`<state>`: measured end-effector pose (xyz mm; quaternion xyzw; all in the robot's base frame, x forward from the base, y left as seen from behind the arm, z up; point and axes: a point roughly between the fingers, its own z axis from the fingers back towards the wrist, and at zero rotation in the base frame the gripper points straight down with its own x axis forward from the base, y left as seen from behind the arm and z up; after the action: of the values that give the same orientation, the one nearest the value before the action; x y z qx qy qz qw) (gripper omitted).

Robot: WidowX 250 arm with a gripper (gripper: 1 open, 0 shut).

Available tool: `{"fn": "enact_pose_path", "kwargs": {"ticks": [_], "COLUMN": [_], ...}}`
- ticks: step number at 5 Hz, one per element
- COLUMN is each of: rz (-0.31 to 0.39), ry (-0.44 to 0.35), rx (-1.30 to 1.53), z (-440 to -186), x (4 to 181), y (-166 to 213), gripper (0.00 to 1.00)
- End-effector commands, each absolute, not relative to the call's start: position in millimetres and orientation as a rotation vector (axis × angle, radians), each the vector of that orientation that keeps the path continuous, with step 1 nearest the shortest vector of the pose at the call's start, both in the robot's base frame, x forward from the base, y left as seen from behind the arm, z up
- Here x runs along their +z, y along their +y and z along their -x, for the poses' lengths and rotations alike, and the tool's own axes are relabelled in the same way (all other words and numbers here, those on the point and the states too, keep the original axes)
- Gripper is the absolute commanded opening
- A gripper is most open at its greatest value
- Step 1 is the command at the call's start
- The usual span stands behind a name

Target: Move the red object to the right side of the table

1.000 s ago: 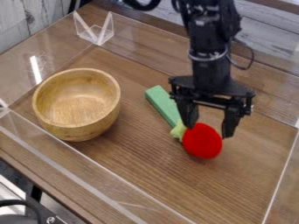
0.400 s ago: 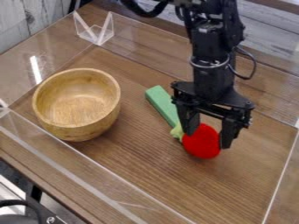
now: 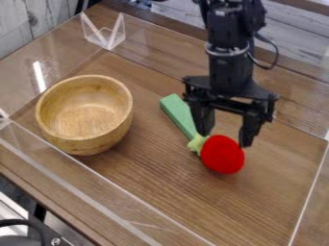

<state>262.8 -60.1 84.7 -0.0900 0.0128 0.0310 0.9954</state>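
One arm over the table (image 3: 154, 207), and its black hand (image 3: 228, 131) points straight down with both fingers (image 3: 202, 123) spread wide, nothing between them. It hangs just above the red object (image 3: 224, 154), and I see a gap between the fingertips and the toy, so no contact.

The red object sits on the wood right of the table's middle, toward the near side. One of those, round and bright, with a small yellow-green tip (image 3: 195, 145) poking out on its left. That tip lies right against the lower end of the green block (image 3: 179, 114); whether they actually touch I can't tell from here.

One green block, lying flat and angled, running up and left from the red toy, partly behind the hand's left finger.

One wooden bowl (image 3: 85, 114), upright and with nothing in it, well apart on the left side.

One small clear stand (image 3: 103, 31), folded into a V, far back left near the corner.

Low clear walls (image 3: 154, 226) run along the table's edges.
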Motion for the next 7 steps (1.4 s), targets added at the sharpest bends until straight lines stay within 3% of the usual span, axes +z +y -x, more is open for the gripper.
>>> {"fn": "enact_pose_path", "kwargs": {"ticks": [1, 2, 4, 7], "rz": [0.190, 0.186, 0.183, 0.180], "ry": [-0.054, -0.046, -0.026, -0.014], "rx": [0.022, -0.011, -0.057, -0.039], "z": [-267, -264, -269, -272], "x": [98.2, 90.1, 93.6, 76.4], "y": [-59, -60, -65, -48], "gripper": [1.00, 1.00, 1.00, 1.00]}}
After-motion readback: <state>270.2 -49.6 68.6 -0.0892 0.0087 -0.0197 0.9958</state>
